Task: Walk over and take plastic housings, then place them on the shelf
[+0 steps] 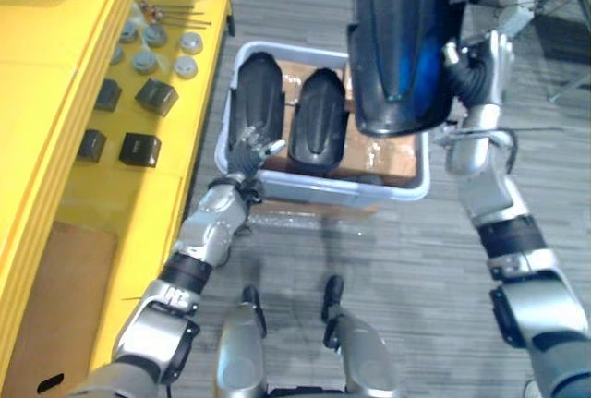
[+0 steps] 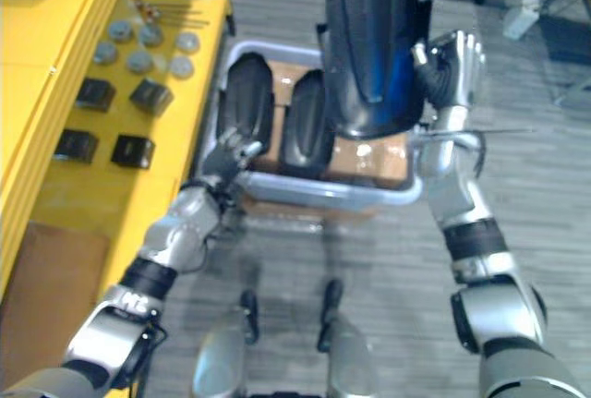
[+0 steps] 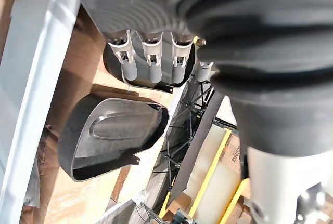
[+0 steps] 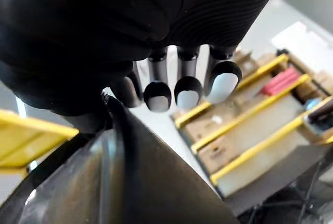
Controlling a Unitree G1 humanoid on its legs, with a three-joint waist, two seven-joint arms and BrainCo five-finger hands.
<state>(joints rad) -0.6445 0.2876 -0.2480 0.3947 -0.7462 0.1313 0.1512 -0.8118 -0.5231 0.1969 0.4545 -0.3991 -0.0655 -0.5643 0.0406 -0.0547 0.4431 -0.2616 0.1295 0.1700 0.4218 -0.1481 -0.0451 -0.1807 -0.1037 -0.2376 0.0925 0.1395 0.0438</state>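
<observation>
My right hand (image 1: 478, 70) holds one black housing (image 1: 402, 38) high up, over the right side of the bin (image 1: 406, 193). My fingers curl round its right edge. The held housing is long. Its long way runs from far to near, and its round end points near, toward me. Its smooth, shiny back faces up at my head.

Two more lie in the bin, side by side. The left housing (image 1: 256, 98) and the right housing (image 1: 319, 121) both run far to near, like the one I hold. Their round backs face up. Brown cardboard (image 1: 388, 153) lines the bin's floor on the right.

My left hand (image 1: 247, 153) is at the near left of the bin, by the near end of the left housing. Its fingers are straight and fully spread, holding nothing. I cannot tell if they touch the housing.

From my head I see the yellow shelf (image 1: 166, 195) on the left, with small black boxes (image 1: 155, 96) and round grey caps (image 1: 189, 67) on it. My left wrist view shows my straight fingers (image 3: 153, 65) from close, with the bin housings past them. My right wrist view shows my curled fingertips (image 4: 187, 91) above the held housing's dark edge.
</observation>
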